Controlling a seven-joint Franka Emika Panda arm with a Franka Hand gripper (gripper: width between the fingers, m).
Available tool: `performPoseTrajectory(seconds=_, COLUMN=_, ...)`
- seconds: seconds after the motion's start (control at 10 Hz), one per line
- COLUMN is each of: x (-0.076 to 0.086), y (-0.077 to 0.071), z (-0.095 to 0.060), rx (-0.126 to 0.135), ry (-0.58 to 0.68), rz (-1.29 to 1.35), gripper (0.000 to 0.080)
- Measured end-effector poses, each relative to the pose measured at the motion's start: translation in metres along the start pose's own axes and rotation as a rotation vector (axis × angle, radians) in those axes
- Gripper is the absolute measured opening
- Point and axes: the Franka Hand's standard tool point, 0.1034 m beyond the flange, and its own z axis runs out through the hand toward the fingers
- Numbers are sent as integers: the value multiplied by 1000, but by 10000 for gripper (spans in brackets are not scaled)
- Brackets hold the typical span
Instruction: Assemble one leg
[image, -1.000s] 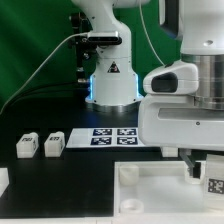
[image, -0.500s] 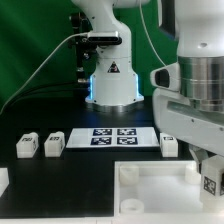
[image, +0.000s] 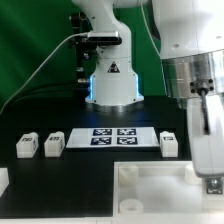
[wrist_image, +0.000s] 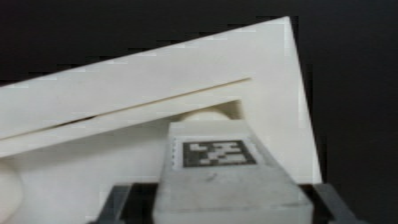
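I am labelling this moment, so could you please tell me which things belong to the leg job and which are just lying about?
In the job:
- small white chunky plastic leg with a square marker, held in the tool
- large white square tray-like piece

Lying about:
- three loose white legs
- the marker board

arm (image: 190, 60): glossy white rounded shells, grey-white cylindrical wrist section | base (image: 112, 82): white pedestal, black triangular warning sticker, blue glow low around it | cable (image: 50, 55): thin, grey-white, looping to the base | gripper (wrist_image: 217, 205): black fingers (wrist_image: 121, 205), edges blurred
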Motion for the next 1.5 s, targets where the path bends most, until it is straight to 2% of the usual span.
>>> performPoseTrajectory(seconds=0.1, x=0, y=0, z=0, rx=0, ry=0, rz=-10, gripper=349)
performPoseTrajectory(seconds=0.2, x=0, y=0, z=1, rx=-1, ry=0, rz=-40, gripper=349)
performPoseTrajectory(seconds=0.3, x=0, y=-1, z=0, rx=6, ry=1, rz=-123, gripper=529)
performPoseTrajectory(seconds=0.4, x=-1, y=-2, z=0, rx=17, ry=1, rz=-290, gripper=628)
performPoseTrajectory(seconds=0.6, x=-5, y=3, z=-2, rx=27, ry=9, rz=-496, gripper=644)
performPoseTrajectory(seconds=0.9, x=-1, y=1, z=-1, rx=22, ry=24, rz=-874, gripper=649)
performPoseTrajectory(seconds=1.0, x=-4, y=0, z=-3, rx=17, ry=44, rz=-1112, gripper=649)
performPoseTrajectory(seconds=1.1, x=-5, y=-2, z=-3, rx=-16, ry=64, rz=-1379, gripper=649)
performPoseTrajectory(seconds=1.2, x=-3, y=-2, z=3, rx=-71, ry=49, rz=-1520, gripper=649)
performPoseTrajectory(seconds=1.3, x=-2, y=-5, z=7, rx=-89, ry=40, rz=-1537, gripper=649)
performPoseTrajectory(seconds=1.4, x=-3, y=-7, z=6, rx=-77, ry=50, rz=-1482, gripper=637)
performPoseTrajectory(seconds=1.5, x=-2, y=-6, z=6, rx=-78, ry=51, rz=-1477, gripper=637)
